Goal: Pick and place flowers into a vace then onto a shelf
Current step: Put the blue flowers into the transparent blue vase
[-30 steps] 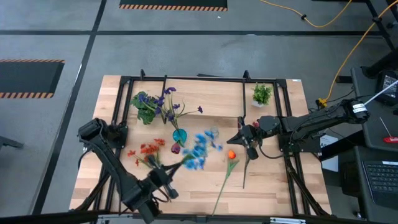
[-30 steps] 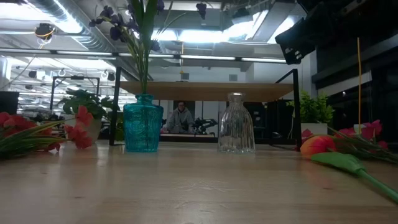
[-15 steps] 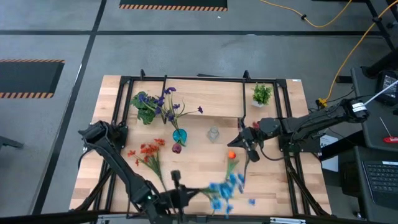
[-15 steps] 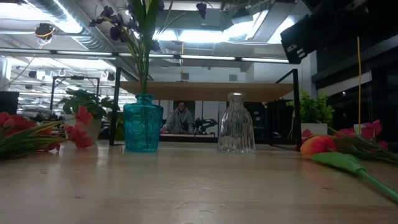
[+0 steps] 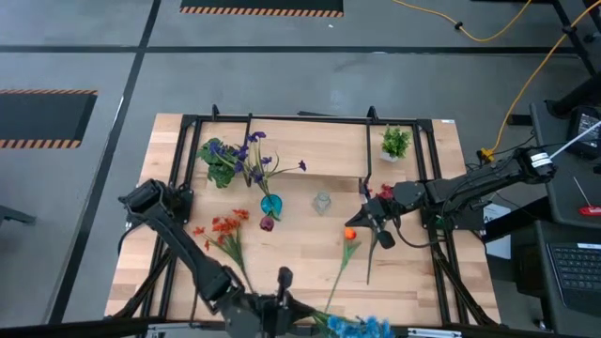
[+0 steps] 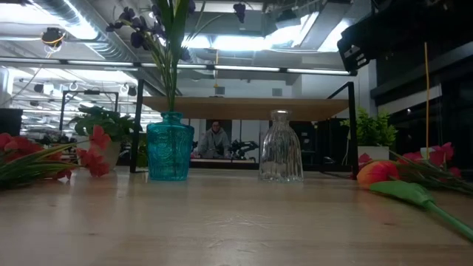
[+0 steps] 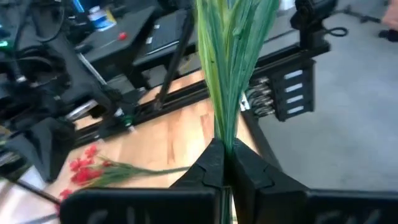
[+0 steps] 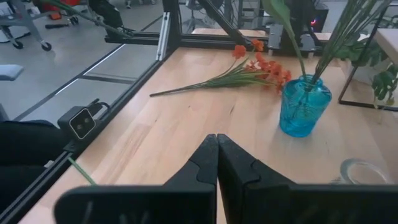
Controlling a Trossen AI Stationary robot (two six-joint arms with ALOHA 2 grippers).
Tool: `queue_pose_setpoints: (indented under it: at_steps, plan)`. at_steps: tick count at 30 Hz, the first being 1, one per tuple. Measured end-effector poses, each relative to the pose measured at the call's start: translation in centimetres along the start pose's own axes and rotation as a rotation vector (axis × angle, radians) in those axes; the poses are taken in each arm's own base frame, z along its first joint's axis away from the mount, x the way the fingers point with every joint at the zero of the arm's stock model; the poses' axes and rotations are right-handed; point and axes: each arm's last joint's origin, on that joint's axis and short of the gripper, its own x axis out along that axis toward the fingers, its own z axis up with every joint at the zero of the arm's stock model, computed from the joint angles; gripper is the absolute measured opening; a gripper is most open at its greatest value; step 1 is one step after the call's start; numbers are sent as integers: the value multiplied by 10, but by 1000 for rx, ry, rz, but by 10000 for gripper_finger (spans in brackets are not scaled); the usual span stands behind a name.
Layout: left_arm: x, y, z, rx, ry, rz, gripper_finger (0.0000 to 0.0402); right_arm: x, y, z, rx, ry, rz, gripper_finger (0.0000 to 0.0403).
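My left gripper is at the table's near edge, raised, shut on the blue spray, whose blooms hang out past that edge. My right gripper is shut and raised over the table's right part, above the orange bud and touching nothing. The bud's long stem lies flat on the wood. The blue vase holds purple sprays. Beside it stands the clear vase. A red spray lies flat on the left. The shelf spans behind the vases. My left gripper pinches the blue spray's bundled green stems between its two fingers. The stems run straight on past the fingertips, in line with the fingers. The spray is lifted clear of the table and points toward the table's right along its near edge.
Two potted plants stand at the far side, one on the left and one on the right. A dark-red flower lies on the right. A black frame rims the table. A person sits beyond it.
My left gripper has swung the blue spray from the table's middle toward the near edge and to the right. The spray stays lifted, and its blooms now overhang the near edge. The clear vase, hidden behind the blooms before, shows again.
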Motion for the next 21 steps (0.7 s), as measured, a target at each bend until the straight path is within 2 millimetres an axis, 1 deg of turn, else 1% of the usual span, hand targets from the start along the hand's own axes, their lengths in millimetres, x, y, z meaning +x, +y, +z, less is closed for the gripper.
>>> queue_pose_setpoints:
  at_steps: [3, 6, 8, 11, 14, 16, 19, 21]
  plan:
    - [0, 21, 9, -8, -2, -36, 3, 0, 0, 1, -16, -12, 0, 5]
    - [-5, 40, 18, 28, -11, -51, 3, 0, 0, 1, -15, -15, 0, 5]
    - [-12, 50, 25, 53, -23, -57, 3, 0, 0, 1, -15, -14, 0, 5]
    - [-29, 58, 33, 77, -46, -50, 3, 0, 0, 1, -18, -14, 0, 5]
    - [-43, 63, 23, 69, -59, -21, 3, 0, 0, 1, -20, -8, 0, 5]
    - [-52, 64, 11, 54, -89, -13, 3, 0, 0, 1, -31, -6, 0, 5]
    - [-66, 69, -8, 41, -187, 3, 3, 0, 0, 0, -46, -4, -1, 5]
    - [-79, 75, -17, 48, -271, 37, 3, 0, 0, 0, -46, -5, -3, 5]
